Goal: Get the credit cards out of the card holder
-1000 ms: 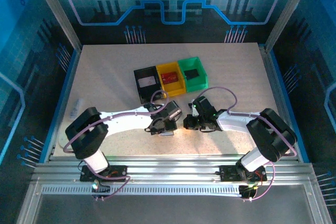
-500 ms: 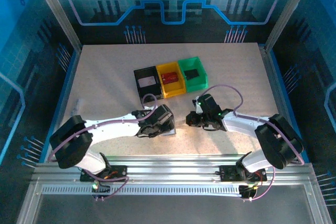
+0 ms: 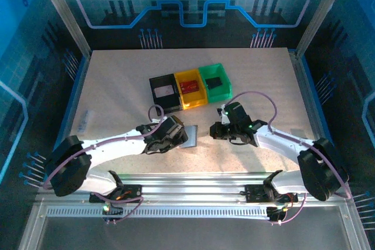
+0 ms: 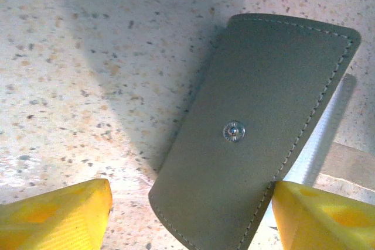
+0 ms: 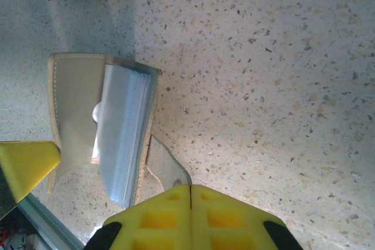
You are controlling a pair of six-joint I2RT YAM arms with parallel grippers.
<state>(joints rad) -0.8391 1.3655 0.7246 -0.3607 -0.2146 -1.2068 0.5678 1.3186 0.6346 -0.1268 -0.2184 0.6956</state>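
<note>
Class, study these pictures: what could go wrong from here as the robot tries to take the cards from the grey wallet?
1. The small grey folding wallet lies slanted between the yellow fingers of the open left claw; closing may grip it crooked or twist it away.
2. The right claw is shut beside the pale see-through sleeves; it might snag a loose sleeve rather than a card, or shove the wallet across the speckled table.

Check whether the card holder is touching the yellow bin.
Apart. The top external view shows a strip of bare table between the card holder and the near wall of the yellow bin.
</note>
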